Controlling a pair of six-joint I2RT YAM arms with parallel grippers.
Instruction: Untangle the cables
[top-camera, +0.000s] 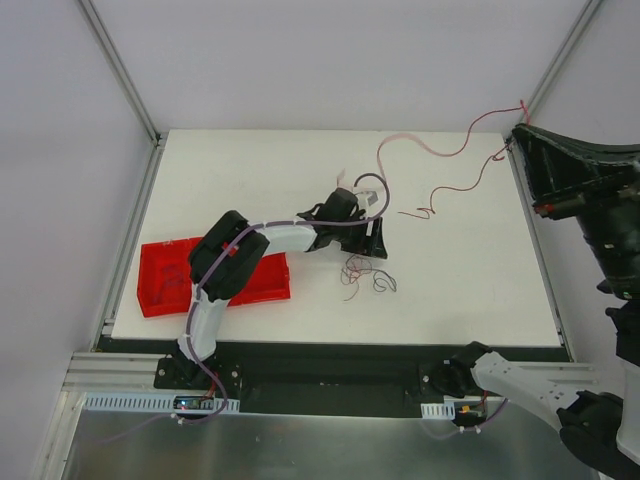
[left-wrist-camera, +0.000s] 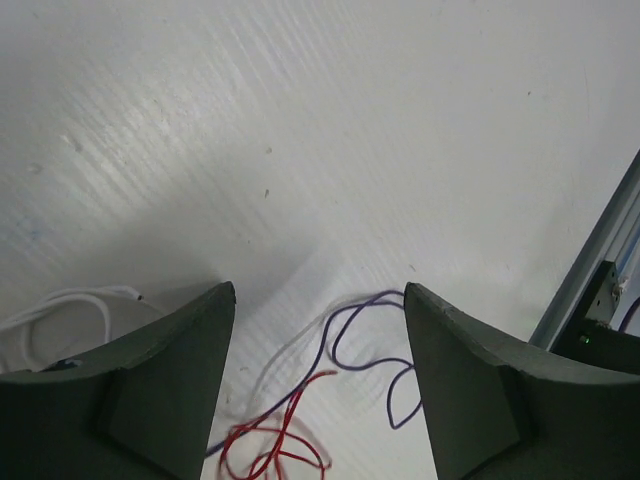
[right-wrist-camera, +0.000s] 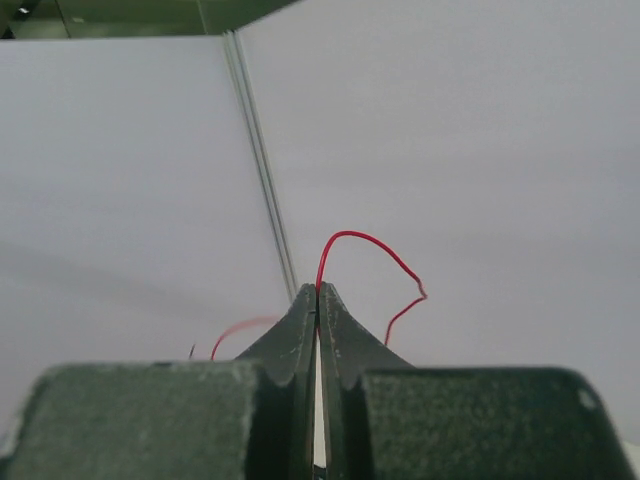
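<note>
L black gripper (left-wrist-camera: 318, 300), centre frame, jaws wide over small tangle of thin purple+red wires (left-wrist-camera: 330, 375); R black gripper (right-wrist-camera: 318, 292), upper right, pinched on thin red wire (right-wrist-camera: 360, 237).

- This is a robotics lab, one closed test cell.
- The left arm (top-camera: 235, 262) and the right arm (top-camera: 525, 378) are bolted on a dark rail (top-camera: 330, 390) at the near edge of a white counter (top-camera: 470, 290).
- Aluminium posts (top-camera: 118, 68) and plain white panels (top-camera: 320, 60) close it around.

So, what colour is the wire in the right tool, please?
Red wire, clearest in right wrist view.
</note>
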